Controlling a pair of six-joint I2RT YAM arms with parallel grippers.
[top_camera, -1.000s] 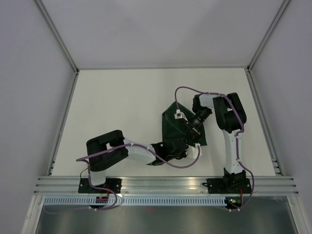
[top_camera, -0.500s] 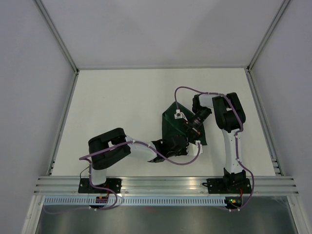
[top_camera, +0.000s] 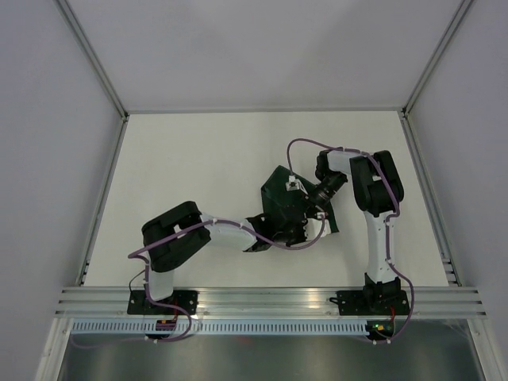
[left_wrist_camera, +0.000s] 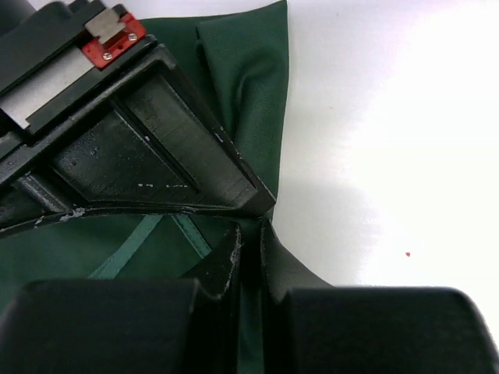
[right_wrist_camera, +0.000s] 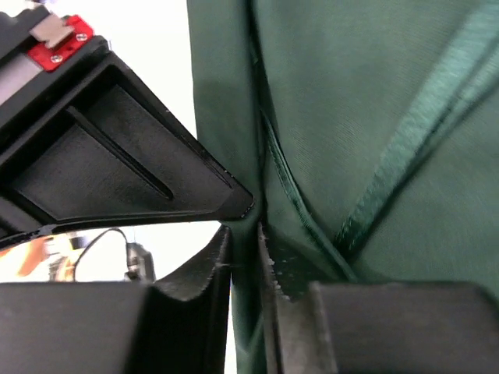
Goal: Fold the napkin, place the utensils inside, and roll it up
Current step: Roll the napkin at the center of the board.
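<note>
- Since a second ago the napkin has kept nearly the same shape, only shifting slightly, and the left arm has pushed further in toward it.
- The dark green cloth sits right of centre on the desk, between the two arms, partly lifted and creased rather than lying flat.
- The left end effector is clenched on a ridge of the napkin near its near edge, with the fabric pinched in the thin slit between the jaws.
- The right end effector likewise grips a fold of the napkin, with a hem line running past its fingers; the jaws stand almost together with cloth between them.
- The step in hand looks like a regrasp, with the left pinch just closed and the right one starting to open.
- To fold well after that, both arms should travel together at an even height so the cloth stays taut between them. They should then lay the carried edge squarely onto the opposite edge before letting go.
- Slack between the grips would leave a bunch rather than a crease, and pulling the arms apart too hard may slip the thin, shiny fabric out of a pinch.
- No utensils show in any view, so their place cannot be told.
</note>
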